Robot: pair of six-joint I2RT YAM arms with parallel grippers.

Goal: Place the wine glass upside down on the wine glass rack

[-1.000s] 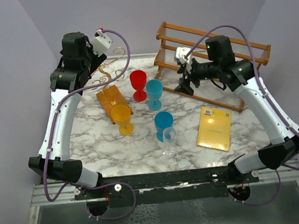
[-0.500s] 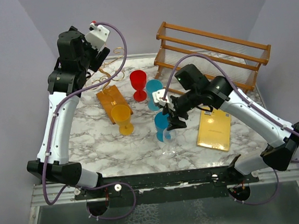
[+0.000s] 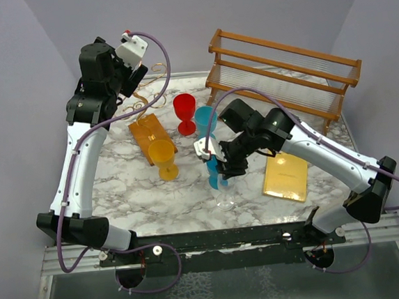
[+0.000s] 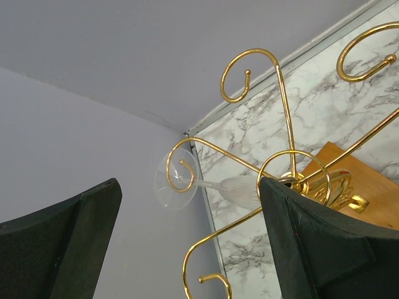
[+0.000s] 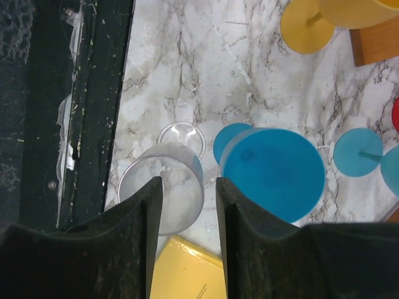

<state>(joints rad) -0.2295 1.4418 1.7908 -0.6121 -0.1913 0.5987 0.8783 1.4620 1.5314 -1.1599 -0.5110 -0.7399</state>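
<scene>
Right gripper (image 5: pixel 186 184) poised over the clear stemmed wine glass (image 5: pixel 163 190) on the white marble table (image 3: pixel 154 195)
Its fingers stand a little apart, gripping nothing; the glass is upright, just beside a blue plastic goblet (image 5: pixel 274 174). The left gripper (image 4: pixel 187 187), spread wide and empty, faces the gold wire rack (image 3: pixel 147 133) on its orange-brown wooden base, where a second clear glass (image 4: pixel 177 180) hangs

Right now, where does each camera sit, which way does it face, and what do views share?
Top external: above and behind the robot, looking down on the table; both arms show.
Left wrist: raised, facing the wine glass rack; left end effector frames it.
Right wrist: pointing down at the clear glass and blue glass; right end effector shows.
Shared: top and right wrist both show those two glasses.
</scene>
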